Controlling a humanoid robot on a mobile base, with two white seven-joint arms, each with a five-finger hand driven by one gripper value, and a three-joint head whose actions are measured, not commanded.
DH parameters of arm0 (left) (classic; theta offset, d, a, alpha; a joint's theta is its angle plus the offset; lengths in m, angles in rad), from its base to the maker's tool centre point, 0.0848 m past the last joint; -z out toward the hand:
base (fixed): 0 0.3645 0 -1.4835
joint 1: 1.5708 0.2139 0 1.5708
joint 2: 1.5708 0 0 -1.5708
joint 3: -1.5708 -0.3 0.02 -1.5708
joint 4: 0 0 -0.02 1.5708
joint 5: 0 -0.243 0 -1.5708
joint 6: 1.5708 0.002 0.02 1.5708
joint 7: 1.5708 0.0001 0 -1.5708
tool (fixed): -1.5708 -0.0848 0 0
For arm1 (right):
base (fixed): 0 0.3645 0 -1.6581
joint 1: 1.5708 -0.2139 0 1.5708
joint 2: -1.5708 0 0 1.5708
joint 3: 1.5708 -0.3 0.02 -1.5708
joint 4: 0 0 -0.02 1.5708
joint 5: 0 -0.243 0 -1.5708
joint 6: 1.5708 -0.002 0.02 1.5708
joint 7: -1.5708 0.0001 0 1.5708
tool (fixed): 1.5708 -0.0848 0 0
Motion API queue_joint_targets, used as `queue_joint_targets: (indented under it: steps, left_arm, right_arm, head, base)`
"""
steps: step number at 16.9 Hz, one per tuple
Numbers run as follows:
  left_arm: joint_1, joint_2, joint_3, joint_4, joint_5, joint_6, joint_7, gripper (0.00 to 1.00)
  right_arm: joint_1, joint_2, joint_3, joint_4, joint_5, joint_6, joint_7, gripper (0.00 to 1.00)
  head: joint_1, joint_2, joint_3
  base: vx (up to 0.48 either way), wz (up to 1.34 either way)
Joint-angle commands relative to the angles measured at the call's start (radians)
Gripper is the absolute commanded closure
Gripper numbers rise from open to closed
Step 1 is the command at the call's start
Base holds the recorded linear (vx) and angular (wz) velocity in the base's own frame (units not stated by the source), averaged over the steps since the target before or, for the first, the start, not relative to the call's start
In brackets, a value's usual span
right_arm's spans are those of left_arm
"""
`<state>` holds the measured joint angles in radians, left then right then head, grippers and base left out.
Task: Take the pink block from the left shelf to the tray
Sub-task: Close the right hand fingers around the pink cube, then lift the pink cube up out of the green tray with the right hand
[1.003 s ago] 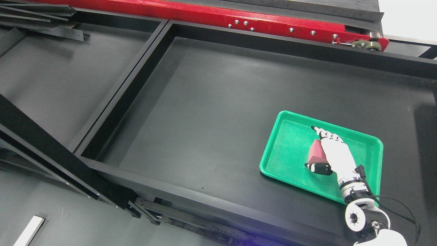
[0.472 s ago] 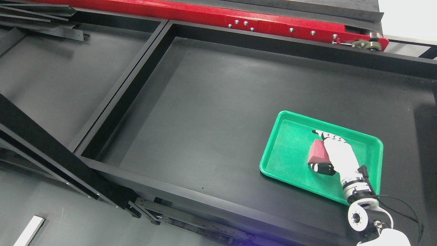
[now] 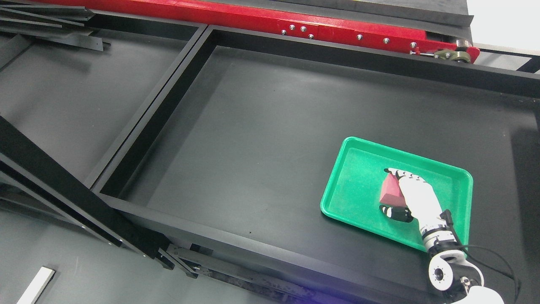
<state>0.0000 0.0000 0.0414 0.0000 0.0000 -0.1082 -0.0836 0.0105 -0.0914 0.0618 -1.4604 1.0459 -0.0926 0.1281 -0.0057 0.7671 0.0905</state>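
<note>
Black shelving fills the head view, with a red rail (image 3: 253,19) along the far edge and a green tray (image 3: 358,177) resting on the floor of the larger right-hand compartment. I take the tray as my landmark. The pink block (image 3: 389,191) lies inside the tray, near its middle, and appears to rest on or just above the tray floor; I cannot confirm contact. Its visible long axis runs from the far rim toward the near rim, roughly parallel to the palm.

I see my right hand (image 3: 411,196) directly beside the block, on the side away from the tray's left rim. The fingers (image 3: 400,173) reach past the block's far end and the thumb (image 3: 394,211) curls under its near end, so the hand is closing around the block. My left arm does not appear.

I judge the grasping step nearly complete. The coming move depends on the block lying left of the palm: close the grip on the block, then lift it.
</note>
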Motion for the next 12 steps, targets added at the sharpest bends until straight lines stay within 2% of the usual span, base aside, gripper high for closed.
queue_joint_targets:
  steps: [1, 2, 3, 7, 9, 12]
  left_arm:
    - [-0.023, 0.017, 0.0, -0.017, -0.002, -0.001, -0.001, 0.0]
    - [-0.023, 0.017, 0.0, -0.017, -0.002, -0.001, -0.001, 0.0]
    - [-0.023, 0.017, 0.0, -0.017, -0.002, -0.001, -0.001, 0.0]
    - [-0.023, 0.017, 0.0, -0.017, -0.002, -0.001, -0.001, 0.0]
    - [-0.023, 0.017, 0.0, -0.017, -0.002, -0.001, -0.001, 0.0]
    - [-0.023, 0.017, 0.0, -0.017, -0.002, -0.001, -0.001, 0.0]
  right_arm:
    - [0.014, -0.007, 0.01, 0.043, -0.108, -0.006, 0.013, 0.89]
    - [0.006, -0.016, 0.01, 0.046, -0.148, -0.006, 0.013, 0.98]
    - [-0.006, -0.039, 0.01, 0.049, -0.158, -0.006, 0.002, 1.0]
    - [-0.047, -0.056, 0.007, 0.049, -0.17, -0.018, -0.036, 1.0]
    - [-0.066, -0.054, -0.005, 0.048, -0.17, -0.079, -0.147, 1.0]
    - [-0.067, -0.05, -0.025, 0.012, -0.179, -0.113, -0.33, 1.0]
  head:
    - [0.0, 0.0, 0.0]
    - [0.0, 0.0, 0.0]
    - [0.0, 0.0, 0.0]
    - [0.0, 0.0, 0.0]
    - [0.0, 0.0, 0.0]
    - [0.0, 0.0, 0.0]
  base:
    - [0.0, 0.0]
    - [0.0, 0.0]
    - [0.0, 0.0]
    - [0.0, 0.0]
    - [0.0, 0.0]
    - [0.0, 0.0]
